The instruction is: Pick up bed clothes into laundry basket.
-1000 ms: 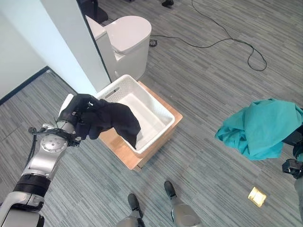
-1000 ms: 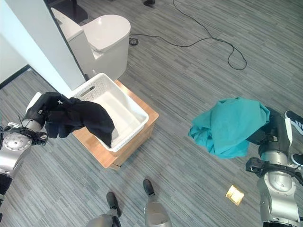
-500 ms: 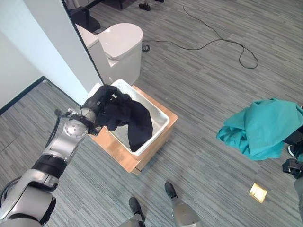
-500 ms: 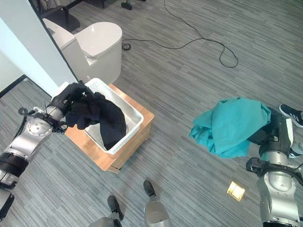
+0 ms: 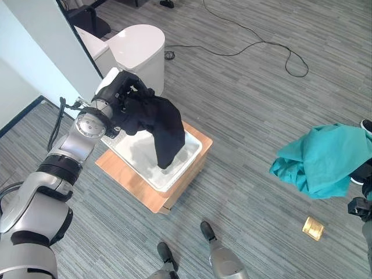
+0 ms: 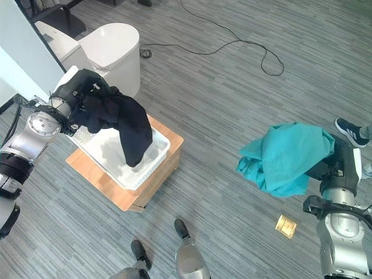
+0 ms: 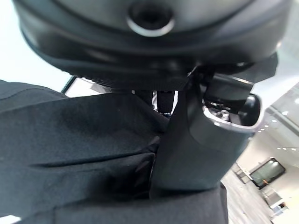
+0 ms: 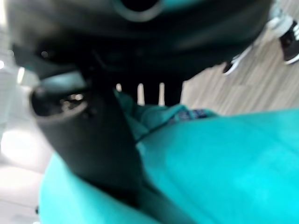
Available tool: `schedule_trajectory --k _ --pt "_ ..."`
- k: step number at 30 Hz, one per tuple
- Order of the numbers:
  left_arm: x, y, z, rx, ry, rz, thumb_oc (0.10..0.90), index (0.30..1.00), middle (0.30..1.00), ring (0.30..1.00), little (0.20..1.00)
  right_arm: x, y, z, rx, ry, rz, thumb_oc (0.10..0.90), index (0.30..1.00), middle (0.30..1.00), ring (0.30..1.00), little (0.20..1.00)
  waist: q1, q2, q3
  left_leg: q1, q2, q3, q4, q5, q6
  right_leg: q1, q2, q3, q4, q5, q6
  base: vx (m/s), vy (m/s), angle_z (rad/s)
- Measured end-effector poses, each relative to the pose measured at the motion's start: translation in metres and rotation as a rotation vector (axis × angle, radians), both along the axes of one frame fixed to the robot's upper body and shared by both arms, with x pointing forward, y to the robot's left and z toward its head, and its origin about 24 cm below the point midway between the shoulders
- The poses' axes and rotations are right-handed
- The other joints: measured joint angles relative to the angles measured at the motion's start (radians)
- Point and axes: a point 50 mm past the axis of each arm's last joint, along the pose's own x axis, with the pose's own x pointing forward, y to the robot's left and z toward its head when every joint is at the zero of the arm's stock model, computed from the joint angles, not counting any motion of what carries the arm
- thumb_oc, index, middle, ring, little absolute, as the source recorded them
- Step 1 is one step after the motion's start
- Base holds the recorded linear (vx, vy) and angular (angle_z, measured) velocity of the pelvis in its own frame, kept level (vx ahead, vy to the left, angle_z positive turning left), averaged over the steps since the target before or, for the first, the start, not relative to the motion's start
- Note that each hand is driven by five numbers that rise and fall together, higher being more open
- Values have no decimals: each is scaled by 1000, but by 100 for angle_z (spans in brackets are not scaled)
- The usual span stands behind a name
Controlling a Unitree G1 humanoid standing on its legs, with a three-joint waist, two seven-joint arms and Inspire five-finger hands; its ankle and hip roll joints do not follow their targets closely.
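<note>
Above the white laundry basket [image 5: 152,163], which sits on a low wooden stand [image 5: 139,189] beside a white toilet [image 5: 136,49], the left hand [image 5: 119,96] grips a bunched black garment [image 5: 160,125] whose loose end hangs down into the basket. This looks like the drop-off step; the next move likely calls for uncurling those fingers so the cloth falls inside. Well away from the basket, the right hand [image 8: 93,130] holds a teal garment [image 6: 285,157] clamped under its thumb.
</note>
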Motion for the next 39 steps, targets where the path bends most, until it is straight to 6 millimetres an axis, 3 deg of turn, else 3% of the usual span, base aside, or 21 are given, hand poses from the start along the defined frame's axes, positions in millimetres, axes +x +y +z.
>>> schedule_trajectory --k 7,8,9,17,31,35,36,39 --pt "-1 2 -7 6 9 12 400 300 300 300 300 -1 0 -1 1 0 -10 400 300 300 300 300 14 0 0 -4 0 4 0 0 0 -6 1 4 0 0 0 11 2 -1" --pt "-2 3 -10 0 12 16 577 566 566 566 566 0 0 0 0 -3 -9 400 300 300 300 300 17 0 0 -4 0 3 -1 0 0 -6 1 3 0 0 0 0 0 0" --pt "-2 4 -12 -1 15 20 800 900 900 900 900 0 0 1 0 -6 -8 400 300 300 300 300 17 0 0 -4 0 3 -1 0 0 -6 1 3 0 0 0 0 0 0" --pt "-4 7 -12 -28 5 33 800 900 900 900 900 2 0 2 0 -13 -5 400 300 300 300 300 23 -2 2 -7 0 0 0 0 0 -7 1 0 0 0 0 0 0 0" --pt "-8 -14 4 -89 -61 -66 800 900 900 900 900 9 3 10 -7 -48 6 400 300 300 300 300 51 -3 2 -3 0 -6 -2 0 0 1 0 -8 0 0 0 -1 0 0" --pt "-20 -15 -4 -335 -99 -116 800 900 900 900 900 17 6 19 -34 -54 33 400 300 300 300 300 67 -10 7 -3 1 -8 -2 0 0 3 1 -8 0 0 0 -42 1 -2" --pt "-36 -22 -13 -551 -140 -176 800 900 900 900 900 23 3 24 -77 -26 44 400 300 300 300 300 71 -21 14 3 2 -7 -3 0 0 5 2 -8 0 0 0 -123 -9 3" --pt "-59 -26 -30 -716 -166 -225 800 900 900 900 900 29 -5 32 -125 7 36 400 300 300 300 300 112 -51 31 -2 6 -17 -3 2 -2 7 4 -17 0 0 -1 -77 -48 8"
